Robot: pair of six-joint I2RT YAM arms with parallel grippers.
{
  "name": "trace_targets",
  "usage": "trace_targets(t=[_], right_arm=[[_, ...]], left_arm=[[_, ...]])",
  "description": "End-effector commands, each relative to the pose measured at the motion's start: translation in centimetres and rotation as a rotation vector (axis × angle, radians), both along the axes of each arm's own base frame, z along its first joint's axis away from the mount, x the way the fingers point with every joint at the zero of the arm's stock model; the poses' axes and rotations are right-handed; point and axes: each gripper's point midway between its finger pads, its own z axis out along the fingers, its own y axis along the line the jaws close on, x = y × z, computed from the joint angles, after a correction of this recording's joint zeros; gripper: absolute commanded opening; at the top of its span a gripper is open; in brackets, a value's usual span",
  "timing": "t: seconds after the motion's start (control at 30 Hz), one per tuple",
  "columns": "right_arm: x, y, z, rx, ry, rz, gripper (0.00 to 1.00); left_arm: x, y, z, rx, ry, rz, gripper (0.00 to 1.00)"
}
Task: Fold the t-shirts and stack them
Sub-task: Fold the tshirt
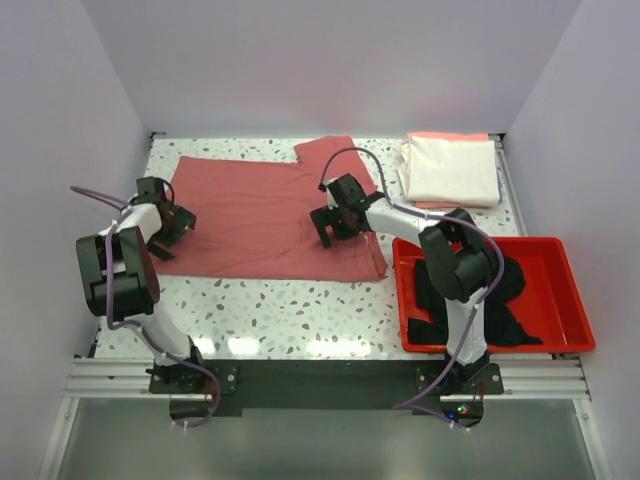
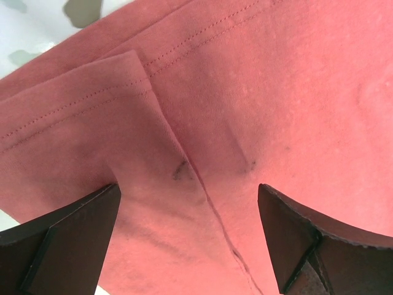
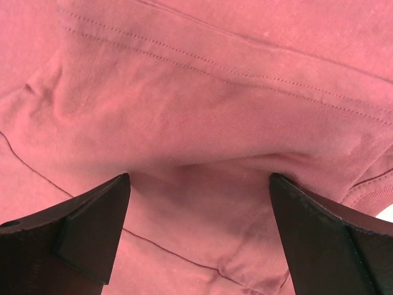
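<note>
A dusty rose-red t-shirt (image 1: pixel 255 215) lies spread out across the middle of the table. My left gripper (image 1: pixel 172 222) hangs open over its left edge, and the left wrist view shows a loose cloth edge between the wide jaws. Over the shirt's right part, my right gripper (image 1: pixel 335 222) is open too, with a hemmed fold of red cloth (image 3: pixel 202 110) under it. A folded cream-white t-shirt (image 1: pixel 452 168) rests on a peach-pink one (image 1: pixel 445 137) at the back right. A crumpled black t-shirt (image 1: pixel 500 290) lies in the red tray (image 1: pixel 575 310).
The red plastic tray fills the near right of the table, close beside the right arm's base. The folded stack sits in the back right corner. White walls close in the table on three sides. Speckled tabletop (image 1: pixel 290 310) shows in front of the red shirt.
</note>
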Motion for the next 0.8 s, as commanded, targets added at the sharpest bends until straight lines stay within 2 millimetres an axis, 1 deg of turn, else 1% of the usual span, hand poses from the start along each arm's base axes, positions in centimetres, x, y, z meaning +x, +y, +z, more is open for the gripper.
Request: trace_targets(t=[0.0,0.03,0.07,0.1,0.13,0.17,0.2,0.23,0.27,0.3,0.33,0.37,0.4,0.43,0.47,0.5,0.53,0.57,0.6,0.67,0.77], right_arm=[[-4.8,-0.2,-1.2,-0.034,0.048,0.044,0.99],[-5.6,-0.2,-1.1,-0.038,0.045,0.044,0.99],[-6.0,-0.2,-1.1,-0.039,0.030,0.042,0.99],[-7.5,-0.4,-1.6,-0.051,0.044,0.036,0.99],[-8.0,-0.4,-0.8,-0.053,0.025,0.028,0.99],[-8.3,-0.9,-0.5,-0.081,0.001,0.014,0.99],[-9.6,-1.0,-0.9,-0.098,0.007,0.023,0.99],[-10.0,-1.1,0.0,-0.085,-0.010,0.016,0.99],[-10.4,-1.1,0.1,-0.075,-0.012,0.006,0.99],[-11.8,-1.5,-0.6,-0.071,0.012,-0.004,0.99],[-12.1,-1.2,0.3,-0.034,-0.005,-0.007,0.99],[-12.7,-1.3,0.3,-0.024,-0.002,-0.009,0.99],[-14.0,-1.5,-0.3,-0.028,0.013,-0.002,0.99],[-14.5,-1.6,-0.3,-0.023,0.012,0.002,0.99],[-14.9,-1.5,0.1,-0.013,0.004,0.005,0.99],[-15.9,-1.7,-0.4,-0.022,0.016,0.011,0.99],[-16.4,-1.8,-0.5,-0.023,0.017,0.020,0.99],[-16.6,-1.8,-0.3,-0.019,0.011,0.024,0.99],[-16.9,-2.0,-0.5,-0.027,0.014,0.025,0.99],[-17.1,-2.2,-0.4,-0.029,0.004,0.026,0.99],[-17.1,-1.7,0.7,0.005,-0.019,0.030,0.99]], left_arm=[[-4.4,0.2,-1.7,0.041,0.120,-0.003,1.00],[-5.8,-0.3,-2.5,0.029,0.136,-0.002,1.00],[-6.4,-0.5,-2.5,0.027,0.134,0.004,1.00],[-6.9,-0.5,-1.9,0.039,0.110,0.016,1.00],[-8.5,-0.6,-2.7,0.046,0.132,0.030,1.00],[-9.2,-0.5,-2.7,0.062,0.139,0.041,1.00],[-10.0,0.2,-2.2,0.104,0.137,0.079,1.00],[-11.7,0.1,-2.6,0.112,0.181,0.098,1.00],[-12.5,0.3,-2.6,0.126,0.197,0.117,1.00],[-13.0,0.4,-2.3,0.138,0.190,0.141,1.00],[-14.1,0.4,-2.7,0.143,0.213,0.151,1.00],[-14.3,0.3,-2.7,0.145,0.214,0.154,1.00],[-14.7,0.3,-2.6,0.146,0.209,0.169,1.00],[-15.5,0.3,-2.8,0.153,0.233,0.181,1.00],[-16.0,0.3,-2.8,0.156,0.239,0.195,1.00],[-16.8,0.4,-2.8,0.168,0.247,0.221,1.00],[-17.2,0.4,-2.8,0.170,0.249,0.231,1.00],[-17.4,0.5,-2.7,0.171,0.244,0.239,1.00],[-17.3,0.5,-2.2,0.175,0.218,0.245,1.00],[-17.3,0.4,-2.0,0.173,0.192,0.246,1.00],[-16.9,0.7,-0.9,0.185,0.148,0.256,1.00]])
